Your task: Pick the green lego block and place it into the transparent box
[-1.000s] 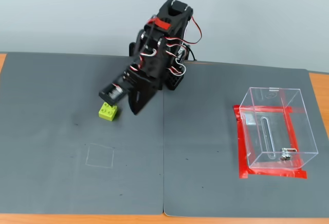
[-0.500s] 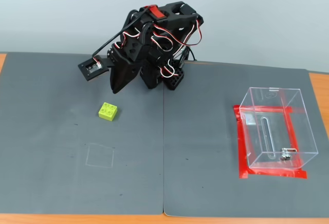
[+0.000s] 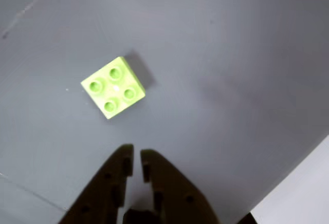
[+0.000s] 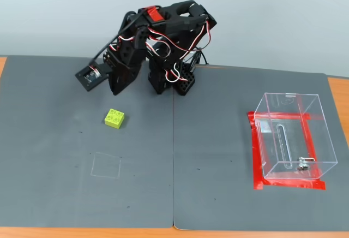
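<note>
The green lego block lies loose on your table; your tool, nearly pressed together, must spread before reaching it.

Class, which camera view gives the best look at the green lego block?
The wrist view: the green lego block looks large there, with all four studs clear. In the fixed view it is small, lying on the grey mat.

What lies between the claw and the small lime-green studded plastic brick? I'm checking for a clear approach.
Nothing: in the wrist view only bare grey mat separates the nearly shut claw from the small lime-green studded plastic brick.
</note>
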Available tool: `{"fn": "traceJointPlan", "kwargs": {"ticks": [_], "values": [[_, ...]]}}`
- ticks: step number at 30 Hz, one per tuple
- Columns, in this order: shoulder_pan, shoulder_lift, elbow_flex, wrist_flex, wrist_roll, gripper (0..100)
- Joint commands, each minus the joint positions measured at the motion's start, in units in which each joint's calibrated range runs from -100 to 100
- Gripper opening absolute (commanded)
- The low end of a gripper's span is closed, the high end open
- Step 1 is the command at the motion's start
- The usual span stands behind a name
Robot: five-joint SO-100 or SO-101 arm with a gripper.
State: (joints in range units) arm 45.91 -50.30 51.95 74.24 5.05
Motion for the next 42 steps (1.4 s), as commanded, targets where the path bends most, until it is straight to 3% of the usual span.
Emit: {"fn": "traceJointPlan", "kwargs": {"ticks": [1, 11, 19, 24, 42], "values": [[3.1, 2.6, -2.1, -4.1, 1.6, 2], [1.7, 15.7, -8.1, -8.4, 7.9, 5], [-3.4, 20.0, -10.1, -8.9, 13.8, 31], [-7.1, 20.2, -9.4, -13.5, 15.7, 40], [-12.8, 20.2, 0.7, -20.6, 15.9, 43]]}}
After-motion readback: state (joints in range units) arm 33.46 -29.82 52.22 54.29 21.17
